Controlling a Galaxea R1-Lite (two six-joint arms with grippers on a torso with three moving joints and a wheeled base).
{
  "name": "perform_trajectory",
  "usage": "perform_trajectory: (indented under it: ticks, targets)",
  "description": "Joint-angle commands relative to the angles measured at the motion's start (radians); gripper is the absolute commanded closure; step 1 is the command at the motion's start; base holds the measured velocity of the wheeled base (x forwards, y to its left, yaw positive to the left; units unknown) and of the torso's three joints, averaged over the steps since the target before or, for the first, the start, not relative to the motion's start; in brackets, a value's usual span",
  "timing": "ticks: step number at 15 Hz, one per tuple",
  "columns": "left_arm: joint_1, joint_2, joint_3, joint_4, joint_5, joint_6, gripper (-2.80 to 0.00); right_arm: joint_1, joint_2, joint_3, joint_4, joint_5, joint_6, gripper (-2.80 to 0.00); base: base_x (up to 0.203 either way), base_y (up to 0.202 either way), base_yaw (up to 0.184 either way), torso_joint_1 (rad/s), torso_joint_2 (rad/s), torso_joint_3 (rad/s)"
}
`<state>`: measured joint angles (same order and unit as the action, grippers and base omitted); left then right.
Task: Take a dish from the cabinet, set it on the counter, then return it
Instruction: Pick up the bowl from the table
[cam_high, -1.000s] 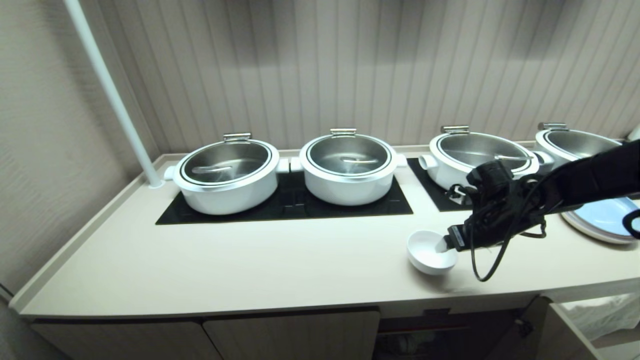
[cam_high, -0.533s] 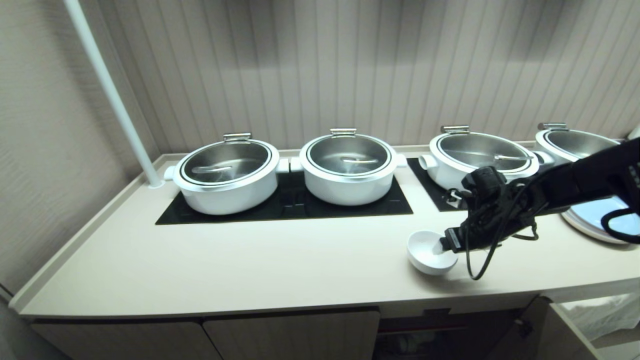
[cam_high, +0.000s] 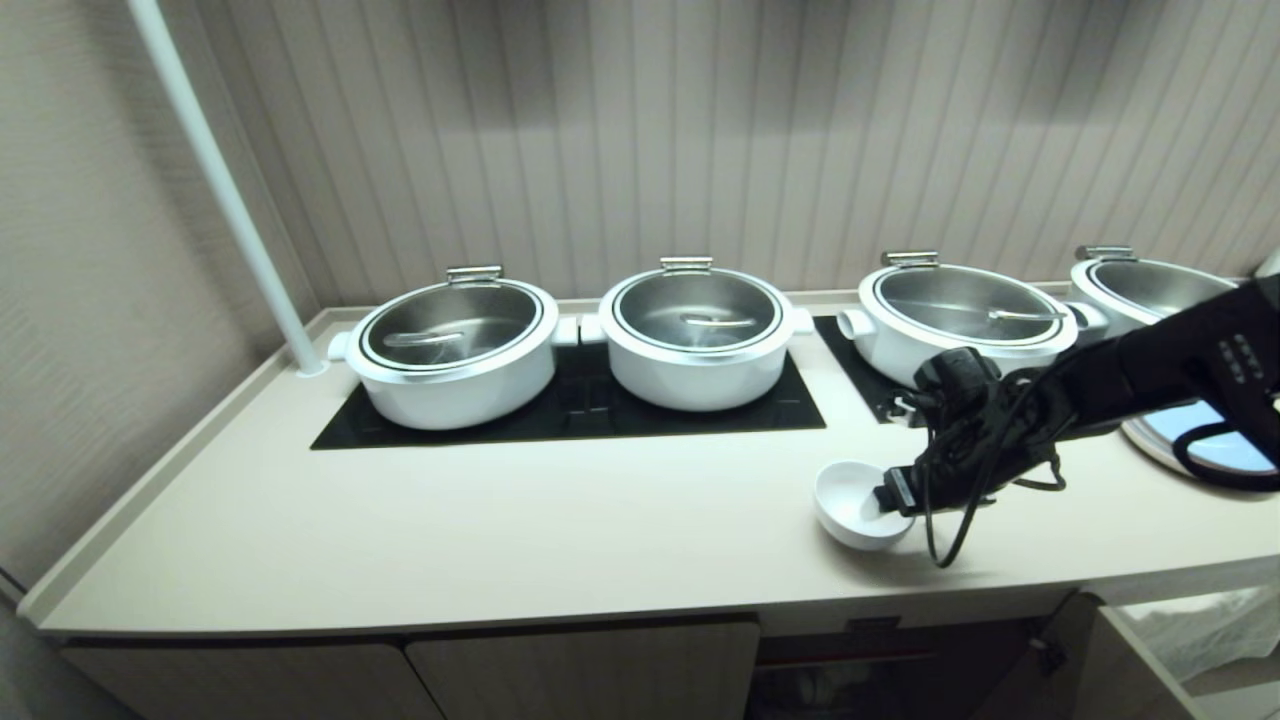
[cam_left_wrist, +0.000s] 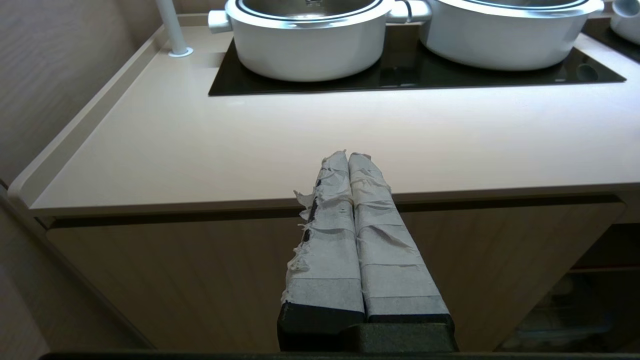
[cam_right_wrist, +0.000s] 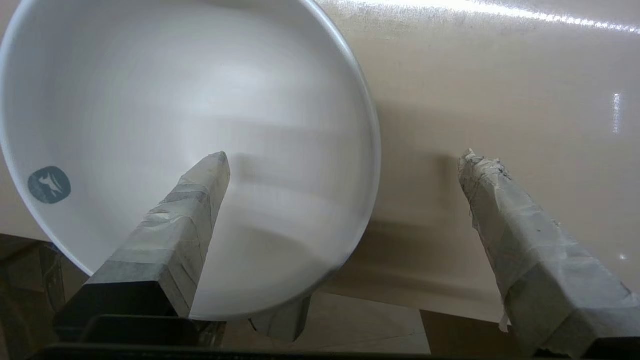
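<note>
Dim warm room light, head view. Wall panels bow at frame edges. Bright glare streak on surface (cam_right_wrist: 475, 7), right wrist view. Soft shadow beside bowl (cam_right_wrist: 200, 100); bowl wall smeared w/ motion blur. Left wrist view sharp.

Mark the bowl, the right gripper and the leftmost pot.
bowl (cam_high: 848, 500), head view, inside of the basin.
right gripper (cam_right_wrist: 345, 165), right wrist view, open, midway between its taped fingertips, which straddle the bowl's rim.
leftmost pot (cam_high: 455, 375), head view, white side wall.
</note>
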<state>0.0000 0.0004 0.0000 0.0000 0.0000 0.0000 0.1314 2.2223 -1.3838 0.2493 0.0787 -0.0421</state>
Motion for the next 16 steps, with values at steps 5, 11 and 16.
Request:
perform_trajectory:
  ticks: [5,11,16]
  targets:
    - [0.0,0.0,0.0,0.0,0.002,0.0,0.0,0.001,0.024,-0.017,-0.008,0.001,-0.001,-2.8,0.0,0.0,0.0,0.0,0.0,0.0]
    - [0.0,0.0,0.0,0.0,0.0,0.0,0.0,0.001,0.031,-0.026,-0.008,0.001,0.001,-2.8,0.0,0.0,0.0,0.0,0.0,0.0]
    - [0.0,0.0,0.0,0.0,0.0,0.0,0.0,0.001,0.034,-0.028,-0.01,0.001,0.0,-2.8,0.0,0.0,0.0,0.0,0.0,0.0]
